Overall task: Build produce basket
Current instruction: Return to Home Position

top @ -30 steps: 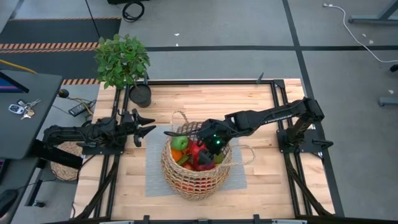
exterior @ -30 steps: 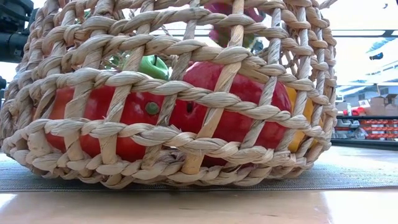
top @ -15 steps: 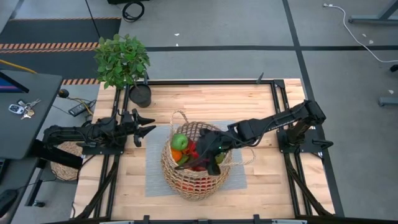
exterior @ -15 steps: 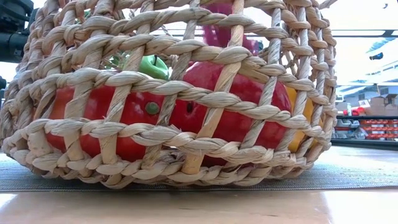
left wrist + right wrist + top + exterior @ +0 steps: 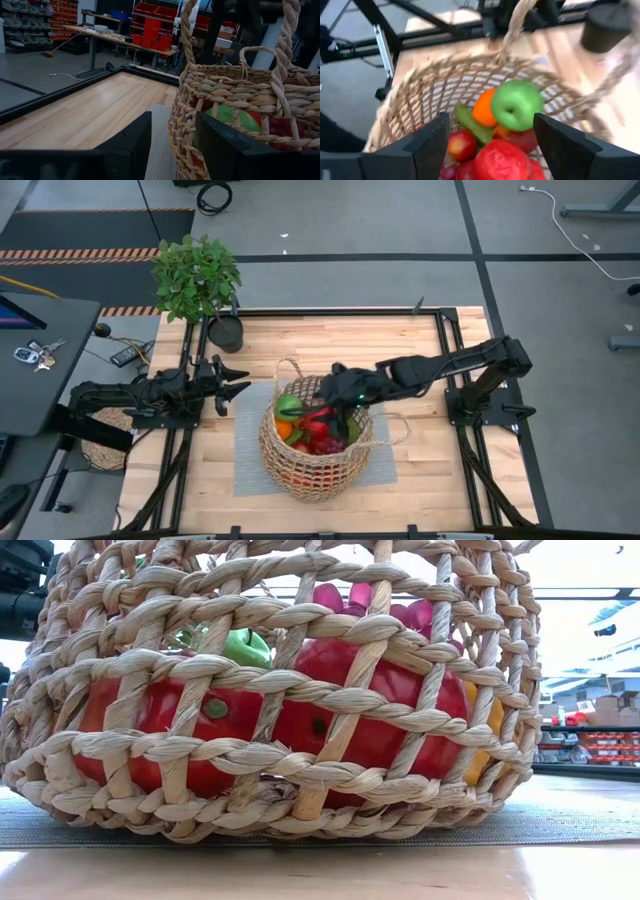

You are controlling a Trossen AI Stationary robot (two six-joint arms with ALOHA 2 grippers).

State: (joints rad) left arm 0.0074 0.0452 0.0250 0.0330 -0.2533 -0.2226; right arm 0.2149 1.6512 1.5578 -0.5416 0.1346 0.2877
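Observation:
The tan wicker basket [image 5: 300, 475] stands on a grey mat [image 5: 248, 465] at the table's middle. It holds produce: a green apple [image 5: 516, 105], an orange [image 5: 482, 107], a long green piece [image 5: 470, 122], red round ones [image 5: 200, 730] and a dark pink lobed piece [image 5: 360, 598] on top. My right gripper [image 5: 338, 410] hangs open over the basket's far right part, slanting down, with nothing between its fingers [image 5: 432, 142]. At the table's left edge my left gripper [image 5: 238, 380] rests level and points at the basket [image 5: 225, 90], with a narrow bare gap between its fingers [image 5: 135, 150].
A leafy potted plant [image 5: 197, 275] in a black pot [image 5: 225, 332] stands at the far left corner. A flat woven disc [image 5: 100, 450] lies off the table's left side. The basket's loop handles [image 5: 290, 368] rise beside my right gripper. Bare wood [image 5: 330, 340] lies behind the basket.
My right gripper has risen out of the basket's mouth toward the far edge and has rolled about its own axis, its fingers staying apart. In the low view the dark pink piece has come down onto the red produce at the pile's top.

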